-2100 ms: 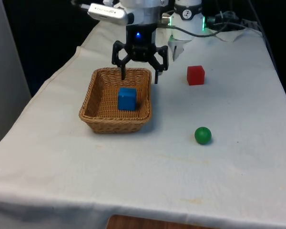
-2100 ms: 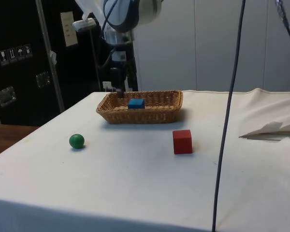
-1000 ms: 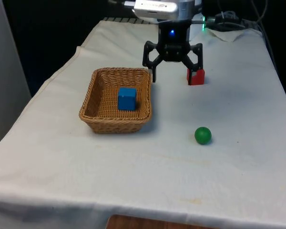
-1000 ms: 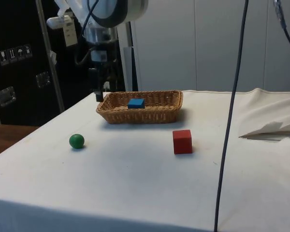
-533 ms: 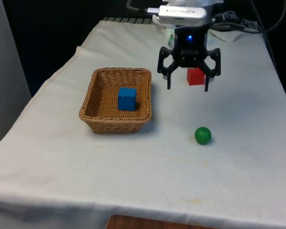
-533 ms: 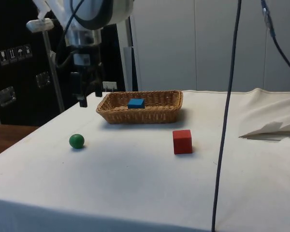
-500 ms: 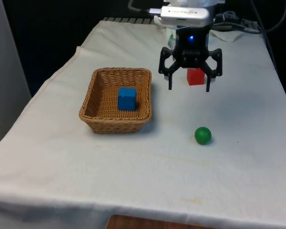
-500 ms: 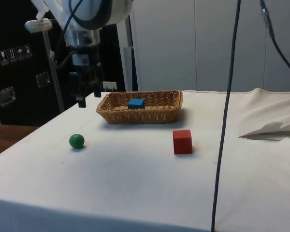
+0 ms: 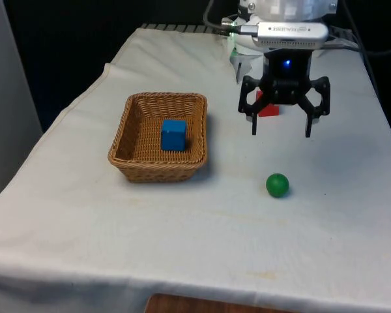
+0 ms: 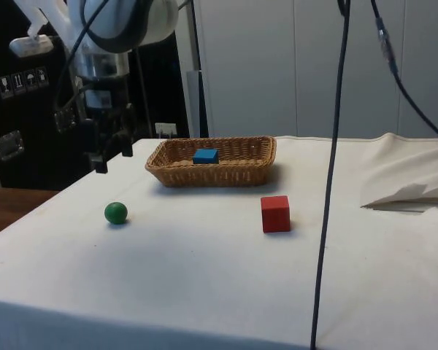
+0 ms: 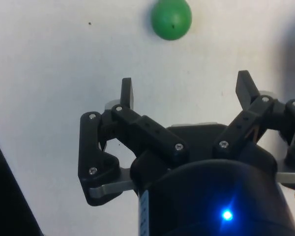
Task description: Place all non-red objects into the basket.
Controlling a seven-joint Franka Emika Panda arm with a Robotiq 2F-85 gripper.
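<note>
Hovering above the table, spread fingers (image 9: 253, 127) near green ball (image 9: 277, 184).

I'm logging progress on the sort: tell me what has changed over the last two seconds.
The gripper left its place above the wicker basket and travelled toward the front view's right, passing in front of the red cube. It now hangs open and empty above the cloth, short of the green ball. Nothing was grasped or released. The blue cube stayed in the basket; the ball and red cube kept their spots.
</note>
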